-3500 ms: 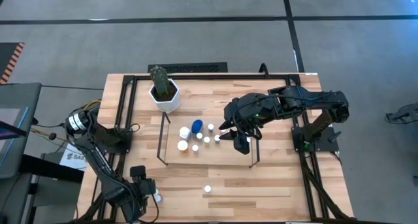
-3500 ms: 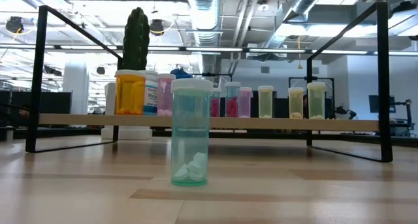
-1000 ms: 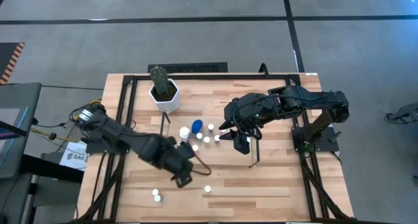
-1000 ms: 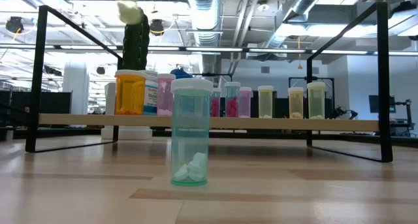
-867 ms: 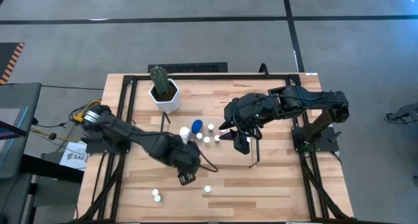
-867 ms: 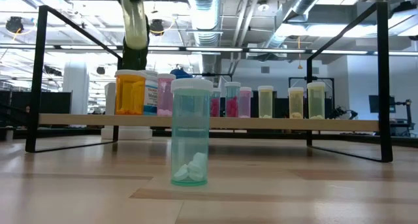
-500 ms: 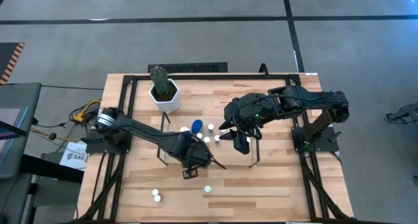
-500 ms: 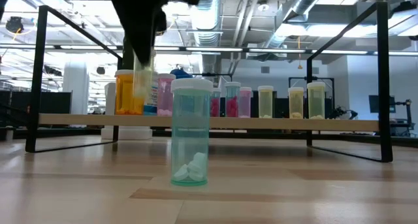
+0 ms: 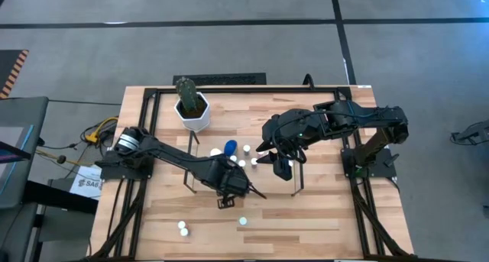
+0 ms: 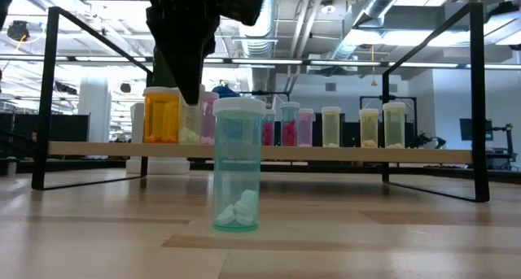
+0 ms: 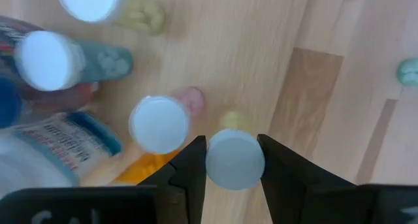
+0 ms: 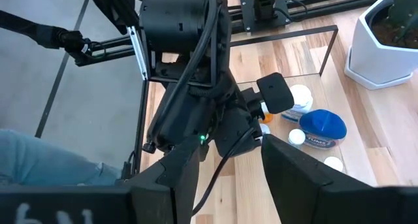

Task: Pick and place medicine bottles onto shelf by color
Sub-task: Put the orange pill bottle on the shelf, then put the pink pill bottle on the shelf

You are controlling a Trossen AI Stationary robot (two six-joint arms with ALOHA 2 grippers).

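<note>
Reaching across the centre of the high view, the left gripper [image 9: 228, 187] hung over the shelf [image 9: 200, 187], its narrow fingers clamped on a small yellowish bottle [image 11: 235, 160]; the left wrist view showed that bottle's round white cap pinched between two dark, flat-sided fingers [image 11: 191, 168], with pale pills visible just past it; the low view showed the same translucent bottle [image 10: 190, 120] at the upper left of the frame, held from above by the dark gripper [image 10: 186, 43] and down at the level of the row standing on the shelf. The right gripper [image 9: 284, 169] sat at centre right of the high view, over the shelf's right end; its fingers [image 12: 175, 175] stood partly apart in the right wrist view, with nothing seen between them.

The shelf was a thin light-wood plank [image 10: 326, 154] with slim black frames at its ends; the low view showed the bottles' colours along it: an orange bottle [image 10: 161, 115], pink bottles [image 10: 297, 126] and yellowish-green bottles [image 10: 381, 124]; the high view reduced them to white dots plus one blue cap [image 9: 230, 148]. A clear teal cylindrical bottle [image 10: 238, 164] with white tablets stood on the desk [image 10: 366, 238] in front of the shelf, at lower centre; the high view showed its cap [image 9: 242, 221] and two more white-capped bottles [image 9: 182, 228] at lower left of the plank-grained desk; a white hexagonal pot [image 9: 194, 114] holding a green cactus stood at upper left.
</note>
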